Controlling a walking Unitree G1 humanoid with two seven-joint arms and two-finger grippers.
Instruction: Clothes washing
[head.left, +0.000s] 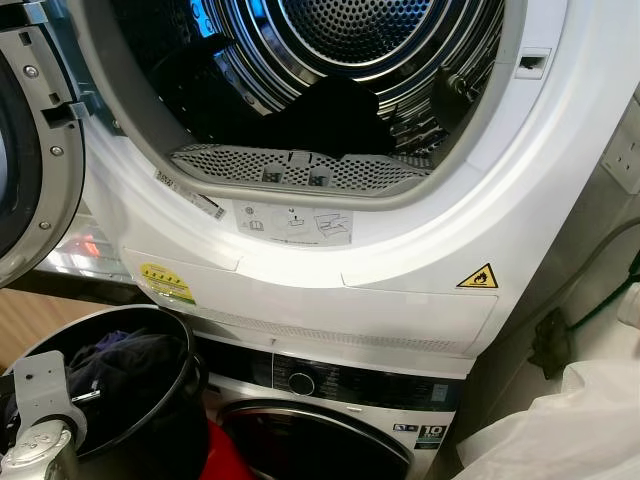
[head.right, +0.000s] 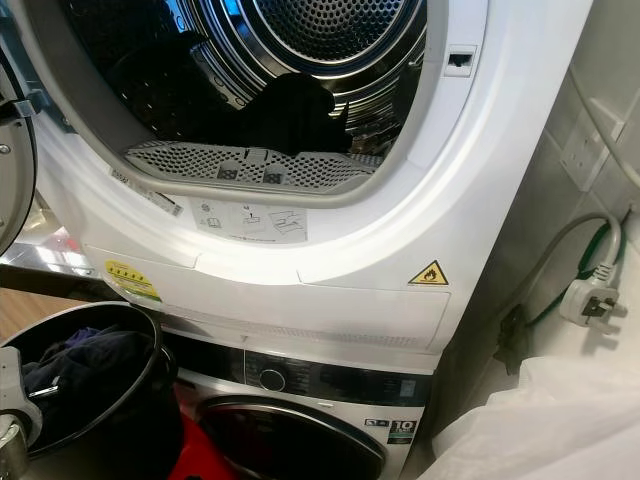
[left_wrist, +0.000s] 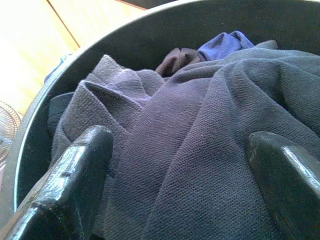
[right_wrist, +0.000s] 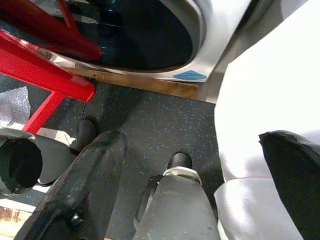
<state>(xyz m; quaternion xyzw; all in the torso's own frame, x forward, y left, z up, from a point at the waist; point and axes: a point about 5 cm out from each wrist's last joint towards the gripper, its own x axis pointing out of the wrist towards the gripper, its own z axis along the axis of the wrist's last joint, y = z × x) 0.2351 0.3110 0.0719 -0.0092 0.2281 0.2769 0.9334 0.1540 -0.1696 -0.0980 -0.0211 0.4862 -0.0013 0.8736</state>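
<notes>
Where the bucket (head.left: 185, 395) is cropped, clothes (left_wrist: 200, 150) surround the spread left pincer (left_wrist: 180, 185).

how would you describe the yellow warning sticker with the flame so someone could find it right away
Start at the big white dryer stacked above the washing machine, its door open. Drop to the white panel under the round opening, towards its right end: there sits the flame sticker. It is a small yellow triangle with a black flame, unlike the oval yellow label at the panel's left end.

Dark clothes (head.left: 120, 375) heaped in black bucket (head.left: 185, 400), black garment (head.left: 320, 115) in open drum (head.left: 300, 60) — crumpled
</notes>
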